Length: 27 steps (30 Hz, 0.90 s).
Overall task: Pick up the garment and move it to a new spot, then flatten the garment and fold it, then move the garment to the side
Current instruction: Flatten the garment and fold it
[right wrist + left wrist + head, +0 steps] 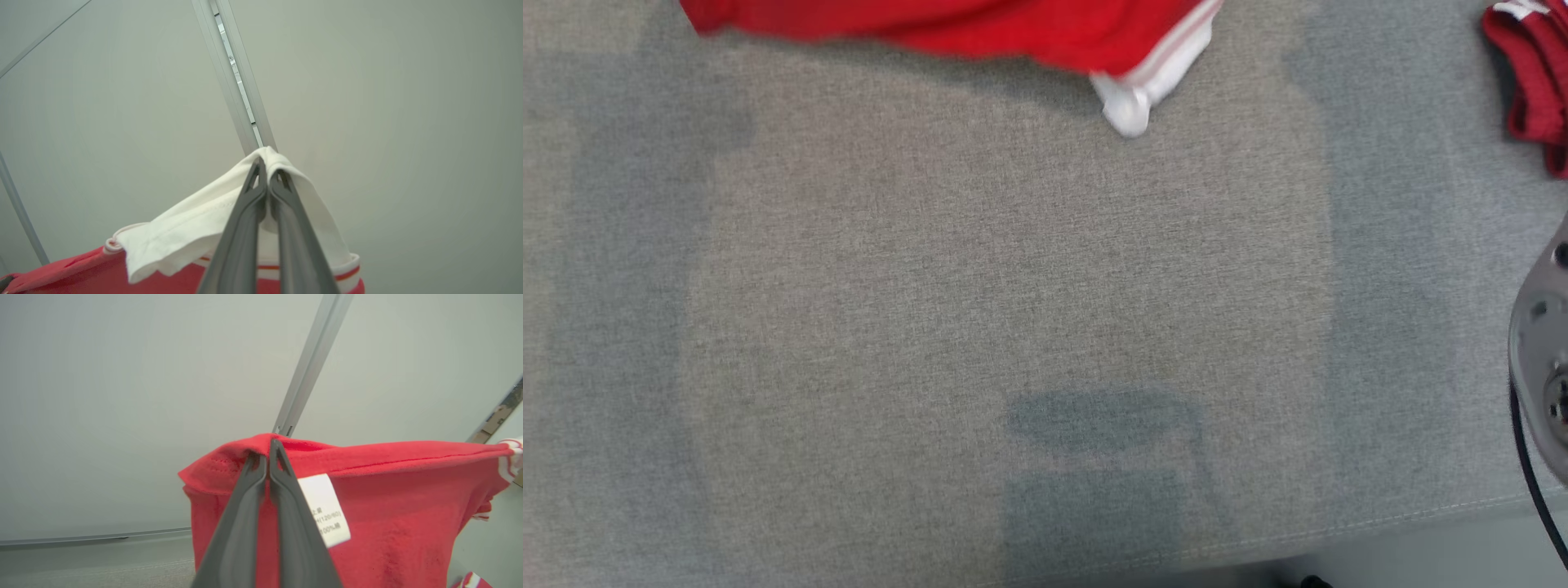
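My left gripper (pixel 269 451) is clamped tight on a red edge of the garment (pixel 388 506), beside its white label (pixel 327 510); my right gripper (pixel 265 167) is pinched closed on its white edge; the garment hangs between them over the grey counter's (pixel 1013 286) far side; another red cloth (pixel 1531 82) lies at the counter's far right.

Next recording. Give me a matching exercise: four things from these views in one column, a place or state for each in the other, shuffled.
1. left gripper
2. right gripper
3. care label
4. darker red garment

A. lying on the grey surface, at the head view's right edge
B. shut on white cloth of the held garment
C. shut on that garment's red edge
D. white, printed, beside a dark finger

Pairs: 1-C, 2-B, 3-D, 4-A
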### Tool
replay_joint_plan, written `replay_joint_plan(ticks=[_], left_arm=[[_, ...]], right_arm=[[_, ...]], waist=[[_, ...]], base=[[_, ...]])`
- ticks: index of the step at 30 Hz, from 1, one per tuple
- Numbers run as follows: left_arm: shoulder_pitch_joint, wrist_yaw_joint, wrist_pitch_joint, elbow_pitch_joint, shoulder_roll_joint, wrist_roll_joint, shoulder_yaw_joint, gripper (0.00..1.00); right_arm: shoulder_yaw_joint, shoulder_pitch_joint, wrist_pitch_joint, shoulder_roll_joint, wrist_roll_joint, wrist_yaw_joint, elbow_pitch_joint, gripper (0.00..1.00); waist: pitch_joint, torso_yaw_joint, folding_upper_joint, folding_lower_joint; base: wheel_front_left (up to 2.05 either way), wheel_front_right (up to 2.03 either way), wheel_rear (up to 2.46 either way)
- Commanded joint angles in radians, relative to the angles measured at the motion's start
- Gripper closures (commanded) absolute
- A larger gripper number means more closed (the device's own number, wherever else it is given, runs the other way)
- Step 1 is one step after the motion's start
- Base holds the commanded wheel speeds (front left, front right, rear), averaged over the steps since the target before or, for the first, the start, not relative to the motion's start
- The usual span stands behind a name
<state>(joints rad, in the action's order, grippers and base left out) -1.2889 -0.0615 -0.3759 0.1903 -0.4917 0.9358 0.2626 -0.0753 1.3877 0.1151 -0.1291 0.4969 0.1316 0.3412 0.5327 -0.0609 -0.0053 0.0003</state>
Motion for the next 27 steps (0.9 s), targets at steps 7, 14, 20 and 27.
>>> replay_joint_plan(ticks=[7, 14, 20, 27], left_arm=[[-0.297, 0.080, 0.342, 0.299, 0.043, -0.186, 0.016, 1.00], [-0.299, 0.166, 0.558, 0.511, 0.048, -0.261, 0.072, 1.00], [-0.126, 0.190, 0.602, 0.613, 0.025, -0.250, 0.164, 1.00], [0.153, 0.190, 0.571, 0.458, -0.091, -0.155, 0.301, 1.00]], right_arm=[[0.023, 0.314, -0.292, 0.048, -0.055, -0.002, 0.251, 1.00], [0.180, 0.293, -0.364, 0.022, -0.003, -0.002, 0.365, 1.00], [0.339, 0.081, -0.379, -0.028, 0.088, -0.002, 0.357, 1.00], [0.510, -0.259, -0.380, -0.164, 0.229, -0.002, 0.126, 1.00]], waist=[[0.135, 0.015, 0.0053, -0.0003], [0.156, 0.016, 0.0053, -0.0003], [0.140, 0.017, 0.0053, -0.0003], [0.057, 0.008, 0.0053, -0.0003]], base=[[0.00, 0.00, 0.00], [0.00, 0.00, 0.00], [0.00, 0.00, 0.00], [0.00, 0.00, 0.00]])
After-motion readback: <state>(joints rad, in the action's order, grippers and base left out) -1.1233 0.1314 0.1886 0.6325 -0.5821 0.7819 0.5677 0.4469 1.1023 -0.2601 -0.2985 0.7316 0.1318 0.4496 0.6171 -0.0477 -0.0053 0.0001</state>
